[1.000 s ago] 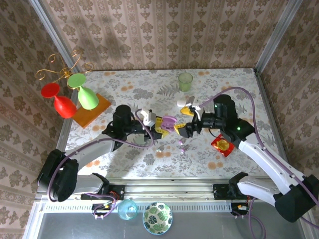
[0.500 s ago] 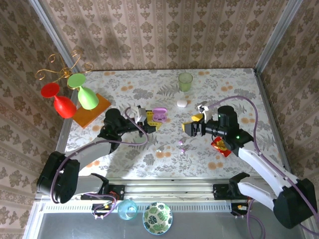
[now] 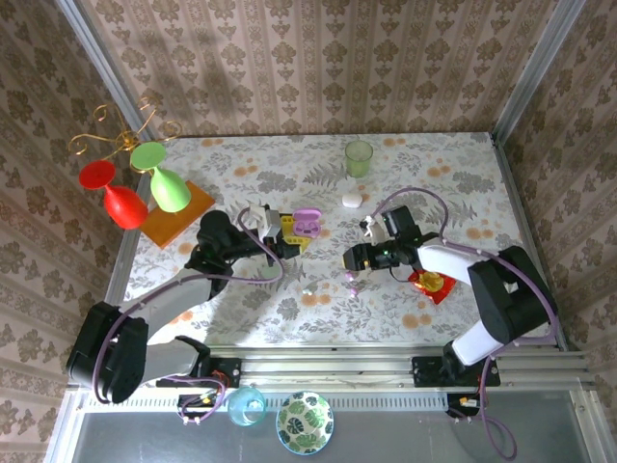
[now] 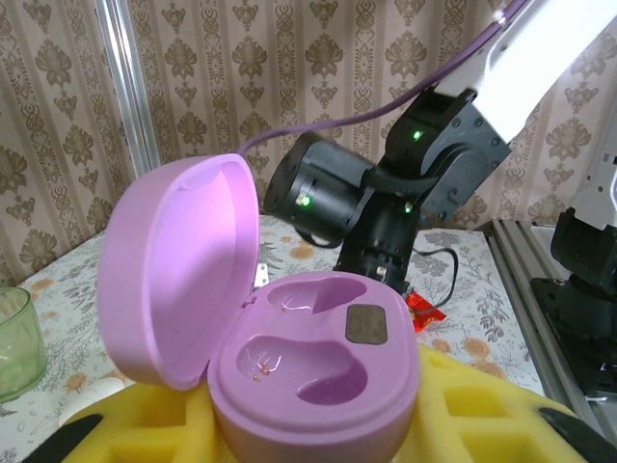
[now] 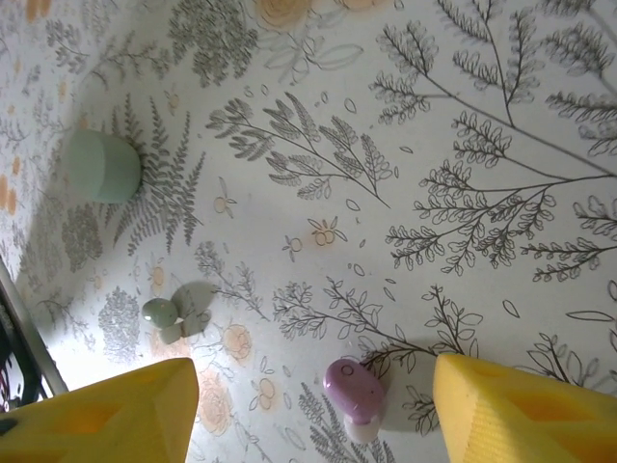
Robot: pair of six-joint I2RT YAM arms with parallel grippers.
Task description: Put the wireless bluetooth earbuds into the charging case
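Nearest of all, in front of the desk's near rail, sit a leaf-patterned bowl and a blue cup.

On the desk now: the right arm reaches in low from the right. Its jaws stand apart, and the wrist view shows one yellow finger on each side of the purple earbud. There is a gap on both sides, so nothing is gripped. That bud lies on the flowered cloth near the middle of the desk. A pale earbud lies on its own, well to the left of it in the wrist view. Just right of the jaws, a red packet lies under the forearm.

A little farther back and to the left, the left arm has its jaws closed on the charging case. It is purple, seated between yellow pads, and its lid stands up with two moulded wells facing upward. From above, the case sits left of centre, apart from both buds.

Farther still, a white case rests past the right arm's wrist, and beyond it a green cup stands near the far edge. Over at the far left, a red glass and a green glass lean by an orange block.
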